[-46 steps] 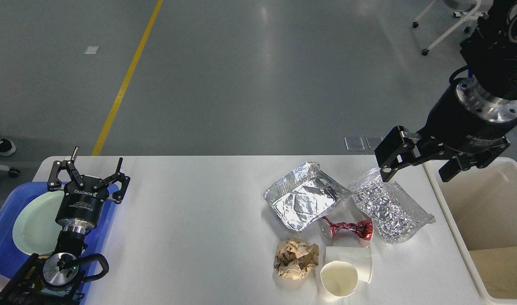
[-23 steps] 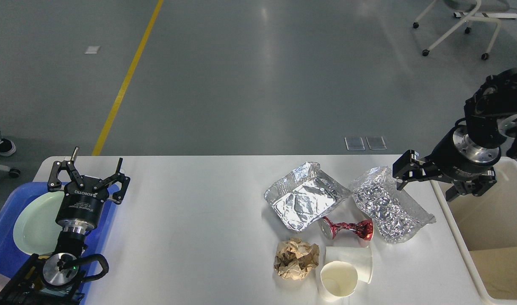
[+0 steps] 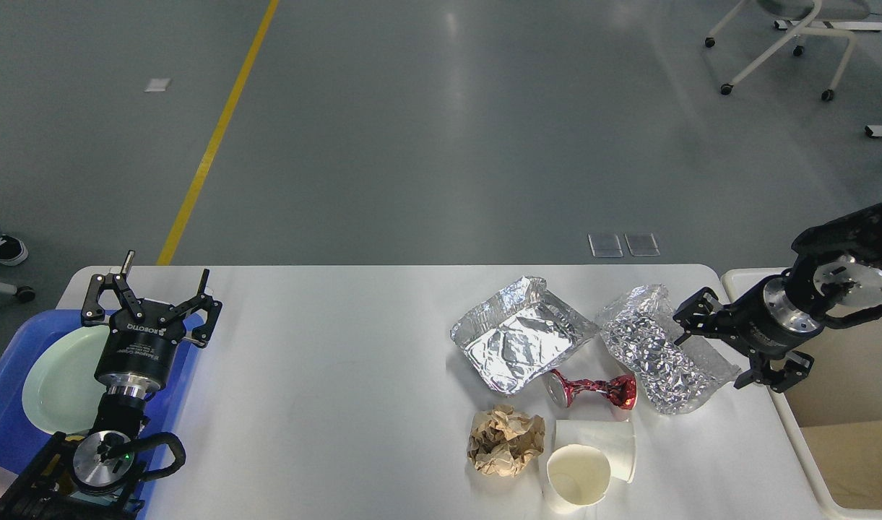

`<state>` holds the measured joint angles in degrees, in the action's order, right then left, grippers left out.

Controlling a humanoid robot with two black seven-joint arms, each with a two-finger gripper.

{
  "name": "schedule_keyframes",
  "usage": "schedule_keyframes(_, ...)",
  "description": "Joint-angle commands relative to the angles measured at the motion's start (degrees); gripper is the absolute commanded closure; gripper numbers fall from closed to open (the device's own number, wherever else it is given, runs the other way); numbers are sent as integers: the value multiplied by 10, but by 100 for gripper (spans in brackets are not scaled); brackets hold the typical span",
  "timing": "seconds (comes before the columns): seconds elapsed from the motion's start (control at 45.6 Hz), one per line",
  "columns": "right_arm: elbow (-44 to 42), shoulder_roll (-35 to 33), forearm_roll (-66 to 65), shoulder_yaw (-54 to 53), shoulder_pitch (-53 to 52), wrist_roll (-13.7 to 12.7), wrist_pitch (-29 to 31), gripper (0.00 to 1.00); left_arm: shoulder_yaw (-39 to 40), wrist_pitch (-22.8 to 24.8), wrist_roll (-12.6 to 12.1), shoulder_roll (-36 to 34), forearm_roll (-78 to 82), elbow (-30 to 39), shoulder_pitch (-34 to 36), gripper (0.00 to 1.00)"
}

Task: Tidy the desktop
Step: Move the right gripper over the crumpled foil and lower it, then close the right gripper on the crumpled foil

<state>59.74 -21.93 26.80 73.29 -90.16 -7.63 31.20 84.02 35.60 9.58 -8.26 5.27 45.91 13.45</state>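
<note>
1. Silver foil dominates the litter on the large smooth white rectangular desktop [image 3: 339, 375], which spreads beneath both arms and carries every piece of rubbish in view.

2. At the right gripper [image 3: 729, 345], jaws stand apart with nothing between them, well above the desktop beside the crinkled silver foil bag [image 3: 661, 354]; the bag's near end lies just ahead of the open fingers.

3. Beyond that bag from the right jaws sit a crumpled square foil tray [image 3: 520, 339], a crushed red metallic can [image 3: 592, 390], a wad of brown paper [image 3: 506, 440] and two white paper cups [image 3: 589, 466].

4. Behind the right jaws stands the cream rectangular bin [image 3: 845, 404], off the desktop's edge.

5. At the far side, the left gripper [image 3: 152, 296] hangs with jaws spread and empty over a pale green round plate [image 3: 58, 379] in a blue plastic tray [image 3: 7, 419].

6. Judged from this layout, the step in hand is reaching for the foil bag. The next move calls for closing on its near edge, a light squeeze being likely enough for thin foil, then carrying it back to the bin.

7. Against the frames a second earlier, the right arm has dropped from high above the bin's rim and swung down to still well above the desktop; the left arm and all the litter have not shifted.
</note>
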Motion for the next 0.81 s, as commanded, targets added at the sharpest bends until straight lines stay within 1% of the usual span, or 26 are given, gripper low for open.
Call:
schedule_keyframes(0.0,-23,1,47,-9,47,1,-2,5,0,0,0,0,0,0,0,4)
schedule_keyframes(0.088,-35,1,50,-30,77,1,-12,10,0,0,0,0,0,1,0,4)
schedule_keyframes(0.263,-79,2,49,-77,153,1,-61,10,0,0,0,0,0,1,0,4)
schedule_keyframes(0.46,-154,5,49,-124,228,1,-82,11,0,0,0,0,0,0,0,4)
schedule_keyframes(0.504,-165,5,49,-133,239,1,-87,12,0,0,0,0,0,1,0,4)
schedule_keyframes(0.57,-170,5,49,-139,249,1,-102,17,0,0,0,0,0,1,0,4)
schedule_keyframes(0.679,-170,5,49,-140,253,1,-126,35,0,0,0,0,0,0,0,4)
schedule_keyframes(0.789,-170,6,49,-148,260,1,-142,45,0,0,0,0,0,1,0,4)
